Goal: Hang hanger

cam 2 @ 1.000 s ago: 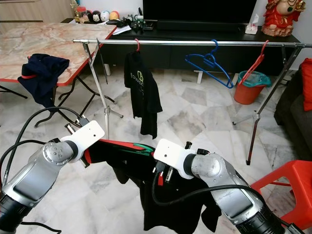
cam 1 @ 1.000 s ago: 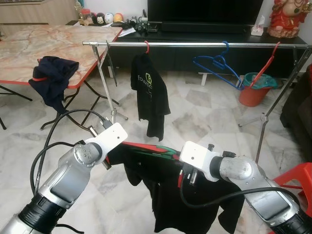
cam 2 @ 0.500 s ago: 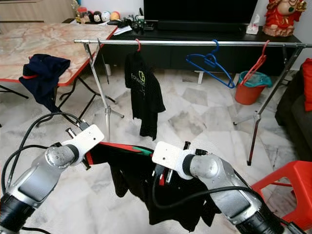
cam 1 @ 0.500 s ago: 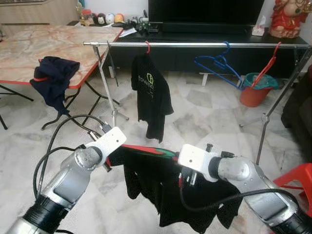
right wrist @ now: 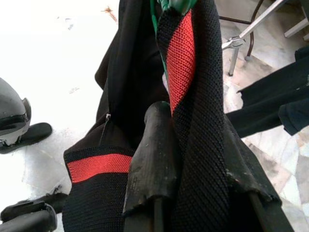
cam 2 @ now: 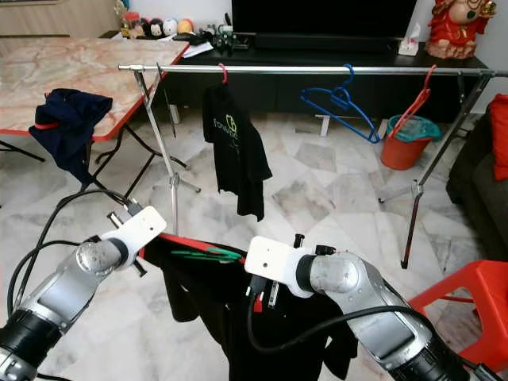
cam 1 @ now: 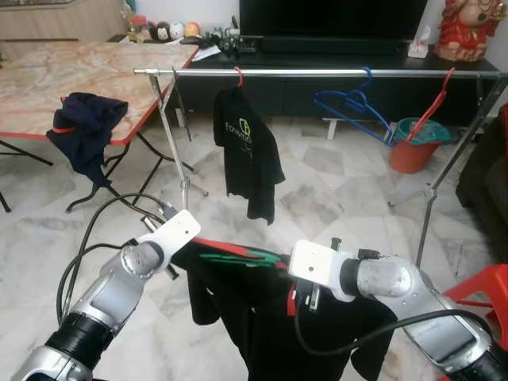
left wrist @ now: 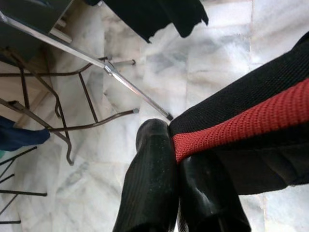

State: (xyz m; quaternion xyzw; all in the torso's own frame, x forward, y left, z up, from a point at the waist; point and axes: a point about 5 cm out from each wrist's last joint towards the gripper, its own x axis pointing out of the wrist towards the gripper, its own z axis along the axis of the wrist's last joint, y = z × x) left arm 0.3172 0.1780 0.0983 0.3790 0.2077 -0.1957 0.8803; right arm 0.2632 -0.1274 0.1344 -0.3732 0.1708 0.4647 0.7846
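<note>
We hold the black red-trimmed garment [cam 1: 262, 317], apparently on a green plastic hanger [cam 1: 238, 257], low before the silver clothes rail [cam 1: 317, 72], both jaws clamped on fabric, hanging not yet done.

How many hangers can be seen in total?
4: red hanger carrying a black shirt, blue hanger and slanted red hanger on the rail, green hanger in the held garment.

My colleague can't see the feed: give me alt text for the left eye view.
Both grippers hold a black garment with red trim on a green hanger, low before a steel clothes rail. On the rail hang a black T-shirt and a blue hanger.
</note>
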